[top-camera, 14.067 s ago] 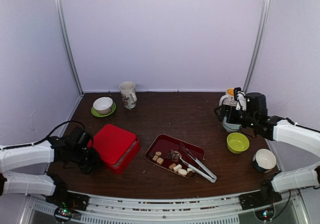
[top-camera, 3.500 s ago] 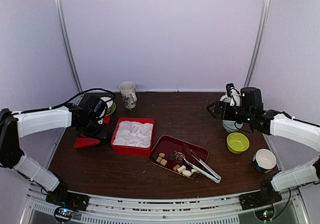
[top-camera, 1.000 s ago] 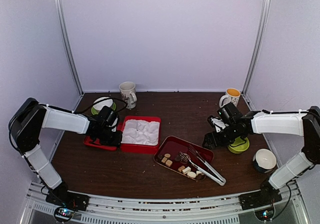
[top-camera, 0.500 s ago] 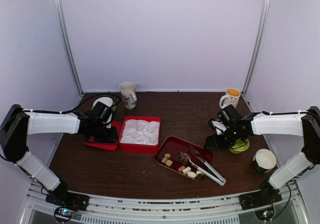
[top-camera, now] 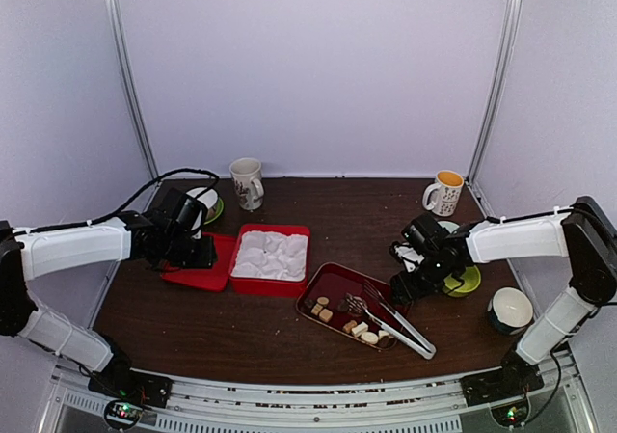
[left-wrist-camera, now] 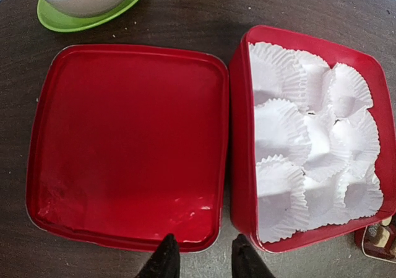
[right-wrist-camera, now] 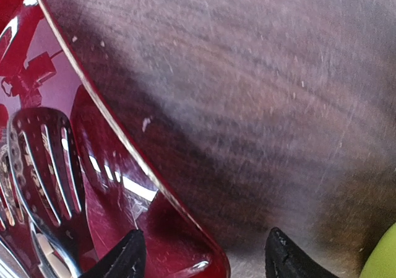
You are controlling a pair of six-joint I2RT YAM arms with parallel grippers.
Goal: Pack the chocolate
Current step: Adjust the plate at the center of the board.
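Small brown, tan and cream pieces of chocolate (top-camera: 359, 329) lie in a dark red tray (top-camera: 333, 284) beside metal tongs (top-camera: 397, 323). The red box (top-camera: 271, 257) stands uncovered and filled with white paper cups (left-wrist-camera: 291, 129). Its red lid (left-wrist-camera: 127, 145) lies flat just to its left. My left gripper (left-wrist-camera: 203, 262) hovers open over the near corner of the lid, holding nothing. My right gripper (right-wrist-camera: 204, 262) is open and straddles the tray's right corner (right-wrist-camera: 204, 253), one finger over the tray and one over the table. The tongs' slotted head (right-wrist-camera: 43, 166) lies close by.
A white bowl on a green saucer (top-camera: 201, 202) and a mug (top-camera: 247, 182) stand at the back left. Another mug (top-camera: 445, 192) is at the back right. A lime bowl (top-camera: 461, 279) sits just behind my right arm, and a white bowl (top-camera: 511, 310) lies near the right edge.
My left gripper has opened, let go of the lid and drawn back from it. My right gripper has dropped closer to the tray's corner, its jaws somewhat narrower.
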